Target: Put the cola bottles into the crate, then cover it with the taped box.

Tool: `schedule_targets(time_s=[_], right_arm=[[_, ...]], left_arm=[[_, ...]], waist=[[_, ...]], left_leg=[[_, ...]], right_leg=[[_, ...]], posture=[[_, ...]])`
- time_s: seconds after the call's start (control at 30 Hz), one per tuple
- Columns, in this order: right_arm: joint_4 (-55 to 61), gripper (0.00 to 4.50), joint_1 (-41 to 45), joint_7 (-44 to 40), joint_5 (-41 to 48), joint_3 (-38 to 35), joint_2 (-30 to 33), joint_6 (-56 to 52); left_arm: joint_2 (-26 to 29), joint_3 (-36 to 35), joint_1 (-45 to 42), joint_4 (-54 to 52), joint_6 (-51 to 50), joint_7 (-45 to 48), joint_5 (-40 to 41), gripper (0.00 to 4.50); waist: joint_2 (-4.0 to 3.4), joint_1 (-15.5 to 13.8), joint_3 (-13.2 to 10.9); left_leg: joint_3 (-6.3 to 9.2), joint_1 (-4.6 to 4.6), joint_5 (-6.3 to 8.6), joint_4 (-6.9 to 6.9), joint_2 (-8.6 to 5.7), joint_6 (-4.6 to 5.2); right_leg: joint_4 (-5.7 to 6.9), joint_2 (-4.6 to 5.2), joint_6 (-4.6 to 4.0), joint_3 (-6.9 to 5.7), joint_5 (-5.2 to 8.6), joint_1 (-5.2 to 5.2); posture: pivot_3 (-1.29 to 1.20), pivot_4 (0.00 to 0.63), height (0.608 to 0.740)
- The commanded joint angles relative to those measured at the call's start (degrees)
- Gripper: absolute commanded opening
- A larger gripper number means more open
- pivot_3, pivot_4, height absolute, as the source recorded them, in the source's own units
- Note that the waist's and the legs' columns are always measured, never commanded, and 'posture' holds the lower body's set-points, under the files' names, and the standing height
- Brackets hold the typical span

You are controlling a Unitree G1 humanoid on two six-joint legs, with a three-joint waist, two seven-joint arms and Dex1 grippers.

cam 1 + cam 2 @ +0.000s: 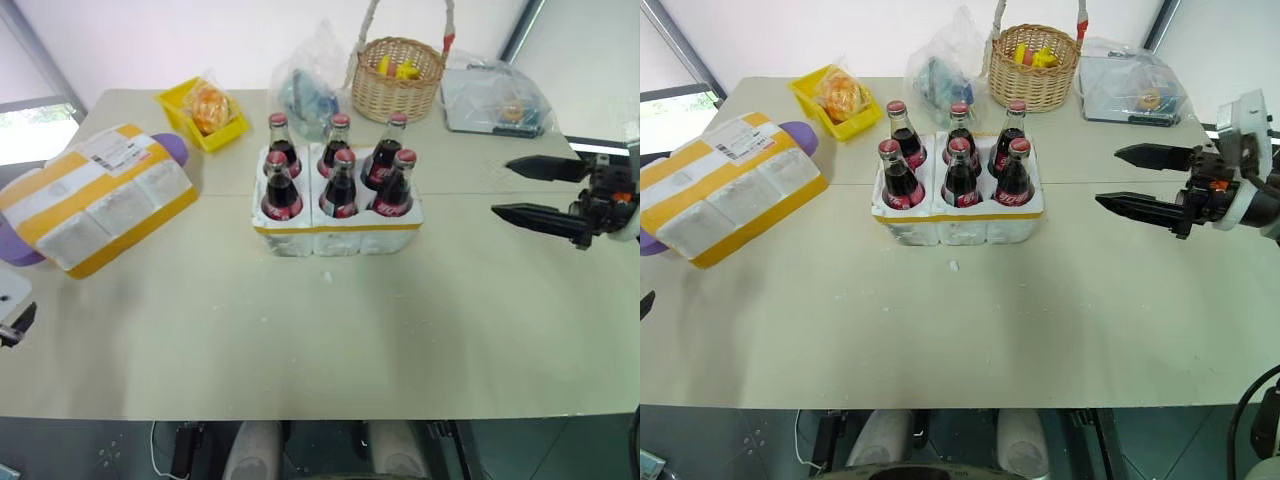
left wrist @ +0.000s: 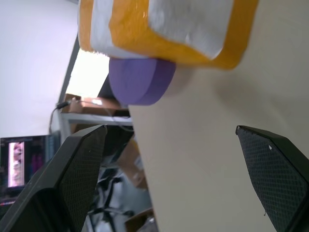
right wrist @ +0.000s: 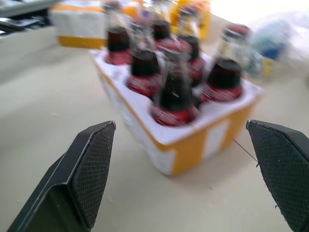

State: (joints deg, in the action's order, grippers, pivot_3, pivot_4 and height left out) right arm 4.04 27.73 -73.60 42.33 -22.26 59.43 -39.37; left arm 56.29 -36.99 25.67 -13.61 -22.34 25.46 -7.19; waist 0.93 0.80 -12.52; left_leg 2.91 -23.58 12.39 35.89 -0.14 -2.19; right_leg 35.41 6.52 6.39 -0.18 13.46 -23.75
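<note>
Several cola bottles with red caps stand upright in the holes of the white foam crate, which sits mid-table with a yellow band around it. The taped box, white foam with yellow bands and a shipping label, lies tilted at the table's left. My right gripper hovers open to the right of the crate, pointing at it with nothing between its fingers; the right wrist view shows the crate just ahead. My left gripper is open and empty by the table's left edge, near the taped box.
A purple disc lies under the taped box. Along the back stand a yellow tray holding bagged fruit, a plastic bag, a wicker basket and a bagged flat item. The table is bare in front.
</note>
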Motion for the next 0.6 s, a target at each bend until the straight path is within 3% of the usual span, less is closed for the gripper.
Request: schedule_targets(time_s=[0.03, 0.23, 0.6], right_arm=[[7.3, 4.45, 0.8, 1.9, 7.5, -3.4, -0.3, -3.9], [13.6, 4.45, -0.2, 4.7, 13.8, -4.4, -0.1, -7.3], [17.1, 4.45, -0.8, 5.5, 17.7, -4.8, 1.4, -8.0]], left_arm=[[1.4, 3.1, -3.7, 6.8, 5.9, -4.1, -5.1, 4.5], [3.4, 10.8, -10.6, 19.9, 15.1, -8.6, -10.8, 4.5], [7.7, 26.1, -31.2, 48.1, 29.8, -14.4, -17.3, 4.5]], waist=[[0.0, -0.1, 0.0], [0.05, -0.2, 0.0], [0.12, -0.2, 0.1]], left_leg=[[0.0, -0.04, 0.0, -0.01, 0.01, 0.0], [-0.05, -0.78, -0.01, 0.11, -0.02, 0.01], [-0.11, -0.75, -0.04, 0.29, -0.03, 0.0]], right_leg=[[-0.01, 0.0, 0.0, 0.0, 0.0, -0.03], [0.06, 0.06, 0.03, 0.0, -0.09, -0.72], [0.26, 0.03, 0.21, -0.02, -0.25, -0.71]], posture=[[0.0, 0.15, 0.737], [0.0, 0.15, 0.737], [0.0, 0.15, 0.737]])
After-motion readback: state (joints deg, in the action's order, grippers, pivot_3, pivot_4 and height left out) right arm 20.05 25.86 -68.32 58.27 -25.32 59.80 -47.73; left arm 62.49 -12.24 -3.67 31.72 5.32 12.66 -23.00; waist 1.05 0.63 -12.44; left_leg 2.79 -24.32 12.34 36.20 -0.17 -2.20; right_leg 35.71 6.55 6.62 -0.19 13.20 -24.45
